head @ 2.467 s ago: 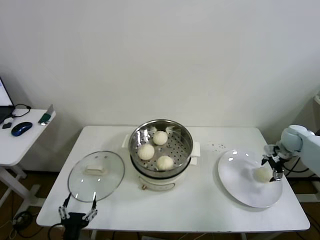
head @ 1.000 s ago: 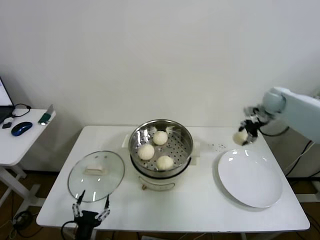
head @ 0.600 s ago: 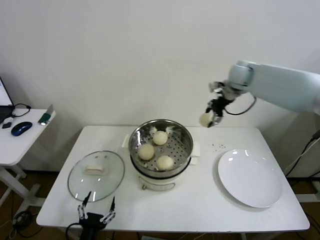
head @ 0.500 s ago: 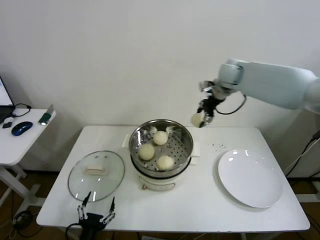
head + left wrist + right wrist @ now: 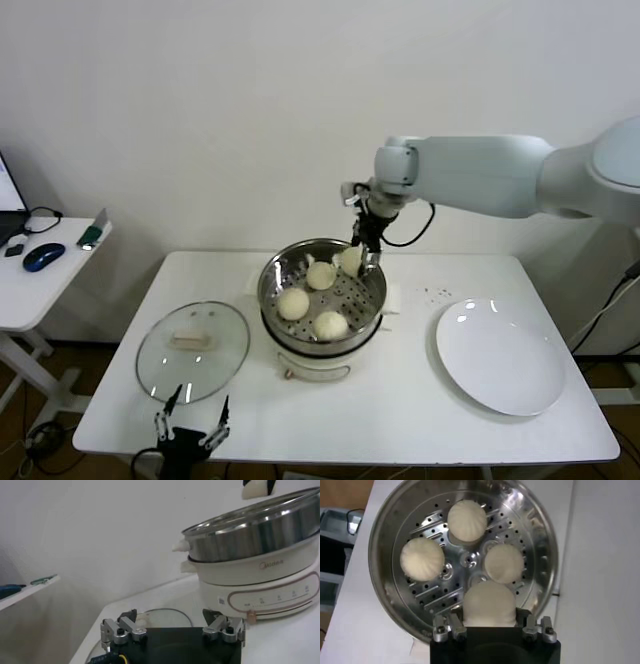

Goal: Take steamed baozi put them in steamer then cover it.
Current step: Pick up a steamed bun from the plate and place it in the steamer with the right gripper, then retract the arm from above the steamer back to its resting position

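Looking over the white surface (image 5: 400, 400), I see the steamer (image 5: 322, 290) holding three baozi (image 5: 293, 303); my right claw (image 5: 362, 262) pinches a fourth above its back rim. Cover (image 5: 192, 350) lies left, plate (image 5: 500, 355) right. Left claw (image 5: 190, 425) spread, near edge.

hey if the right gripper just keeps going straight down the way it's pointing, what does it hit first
Probably the perforated floor of the round shiny stainless-steel steamer basket. The right gripper, shut on a cream-white dough bun, points down at a bare patch beside the three buns already inside. The held bun would land first; depth is unclear.
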